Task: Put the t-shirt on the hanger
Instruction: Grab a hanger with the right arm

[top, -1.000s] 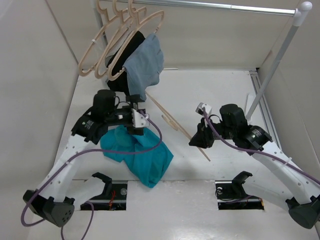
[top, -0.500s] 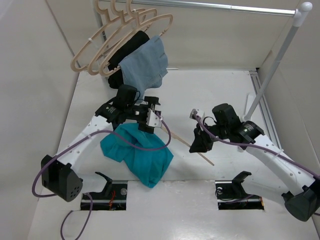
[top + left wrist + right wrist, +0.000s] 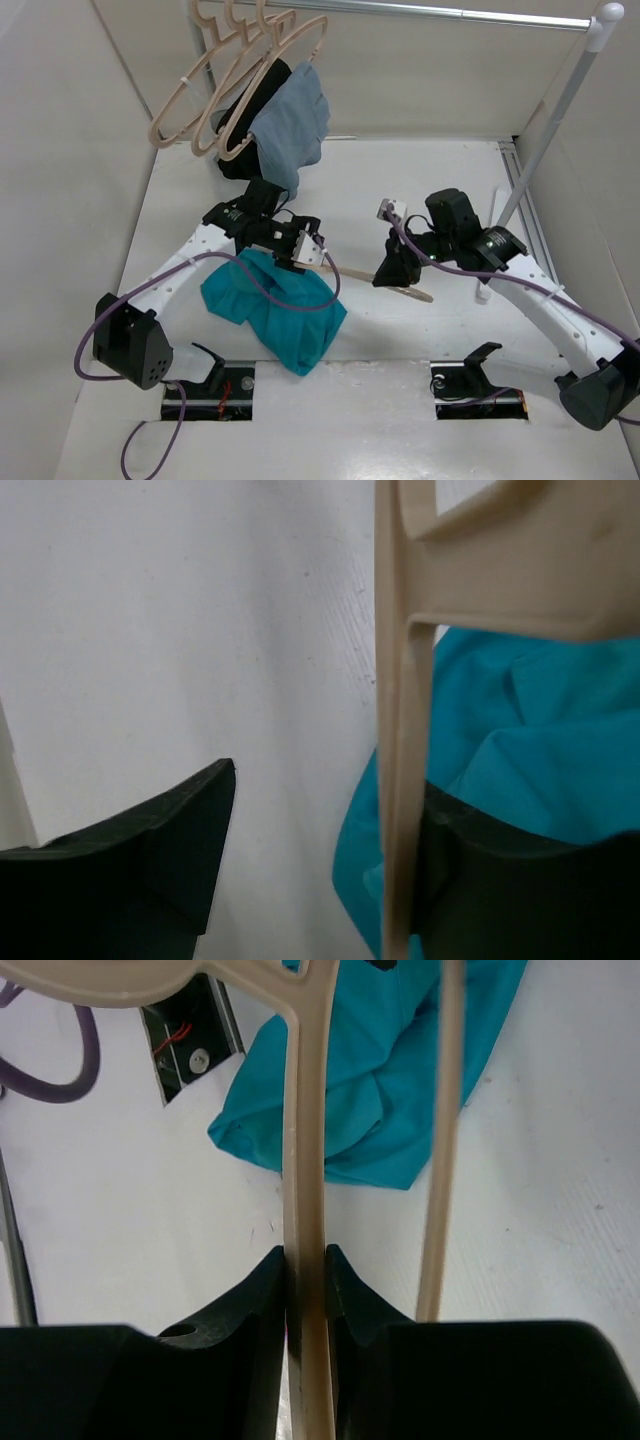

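The teal t-shirt [image 3: 290,315] lies crumpled on the table near the left arm; it also shows in the left wrist view [image 3: 540,740] and the right wrist view [image 3: 370,1090]. A pale beige hanger [image 3: 352,271] is held low over the table between the two grippers. My right gripper [image 3: 388,275] is shut on one bar of the hanger [image 3: 305,1110]. My left gripper [image 3: 308,252] is open at the hanger's other end, just above the t-shirt. In the left wrist view the hanger bar [image 3: 400,730] lies between the jaws, against the right finger [image 3: 520,880].
Several more beige hangers [image 3: 230,90] hang from the rail [image 3: 450,12] at the back left, with a grey-blue garment [image 3: 290,125] and a black garment [image 3: 250,105]. The rail's white stand pole [image 3: 545,130] rises at the right.
My left gripper has moved right and down to the hanger's end. My right gripper has turned the hanger to lie more across the table. The hanging hangers have swung.
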Tool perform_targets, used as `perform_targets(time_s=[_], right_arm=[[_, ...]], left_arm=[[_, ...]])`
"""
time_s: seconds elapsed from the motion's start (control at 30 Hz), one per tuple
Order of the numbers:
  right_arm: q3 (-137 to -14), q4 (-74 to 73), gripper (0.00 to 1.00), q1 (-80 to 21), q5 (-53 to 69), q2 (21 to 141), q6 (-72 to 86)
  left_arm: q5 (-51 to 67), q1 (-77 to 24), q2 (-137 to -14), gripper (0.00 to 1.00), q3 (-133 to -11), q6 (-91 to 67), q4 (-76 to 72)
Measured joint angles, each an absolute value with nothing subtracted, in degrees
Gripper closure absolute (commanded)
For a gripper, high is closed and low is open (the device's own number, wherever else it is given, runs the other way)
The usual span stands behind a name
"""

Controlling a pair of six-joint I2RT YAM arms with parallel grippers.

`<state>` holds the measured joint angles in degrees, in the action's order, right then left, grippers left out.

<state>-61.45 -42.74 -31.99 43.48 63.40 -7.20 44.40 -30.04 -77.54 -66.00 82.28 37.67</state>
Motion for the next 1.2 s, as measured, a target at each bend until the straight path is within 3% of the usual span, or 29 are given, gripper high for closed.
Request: perform_targets(time_s=[0.07, 0.1, 0.37, 0.4, 0.43, 0.47, 0.5, 0.7, 0.93, 1.0, 1.03, 1.13, 1.2], right_arm=[[-61.84, -41.98, 1.00, -31.77, 43.99, 63.26, -7.44], [-61.84, -41.85, 1.00, -31.68, 43.94, 63.13, -7.66], [-60.95, -39.00, 1.00, -30.72, 43.20, 62.33, -7.62], [-60.93, -38.92, 0.93, -30.72, 42.74, 62.33, -7.62], [-60.95, -38.81, 0.71, -30.74, 42.17, 62.30, -7.73], [-60.99, -38.63, 0.09, -30.79, 41.60, 62.26, -7.97], [-61.41, -39.11, 0.00, -31.24, 39.77, 62.28, -8.16], [-70.50, -38.28, 0.00, -41.50, 22.79, 64.60, -15.62], [-68.53, -29.63, 0.01, -47.83, 14.13, 67.61, -21.98], [-67.02, -26.15, 0.09, -47.72, 12.38, 69.56, -22.74], [-66.24, -24.47, 0.18, -47.66, 12.01, 70.22, -23.05], [-65.17, -20.36, 0.33, -47.75, 11.90, 71.22, -23.75], [-65.21, -18.70, 0.51, -47.75, 12.71, 72.18, -23.66]], left_arm=[[44.36, -30.00, -77.60, 0.66, -65.82, 81.87, 37.89], [44.36, -30.00, -77.62, 1.00, -65.82, 81.49, 38.11], [44.14, -29.71, -77.78, 1.00, -65.89, 77.84, 38.35], [44.07, -29.71, -77.78, 1.00, -65.89, 77.71, 38.63], [44.05, -29.69, -77.78, 1.00, -65.89, 77.65, 38.89], [44.01, -29.65, -77.78, 1.00, -65.93, 77.60, 39.27], [44.18, -29.63, -77.80, 1.00, -66.11, 77.58, 39.75], [45.67, -29.63, -77.84, 1.00, -70.08, 77.49, 42.28], [46.83, -29.63, -77.84, 1.00, -72.27, 77.56, 43.62], [46.74, -29.63, -77.84, 1.00, -72.27, 77.58, 44.31], [46.11, -29.61, -77.84, 1.00, -72.27, 77.62, 44.62], [45.32, -28.97, -77.93, 1.00, -72.27, 77.73, 45.78], [44.42, -28.69, -77.93, 1.00, -72.40, 77.73, 45.84]])
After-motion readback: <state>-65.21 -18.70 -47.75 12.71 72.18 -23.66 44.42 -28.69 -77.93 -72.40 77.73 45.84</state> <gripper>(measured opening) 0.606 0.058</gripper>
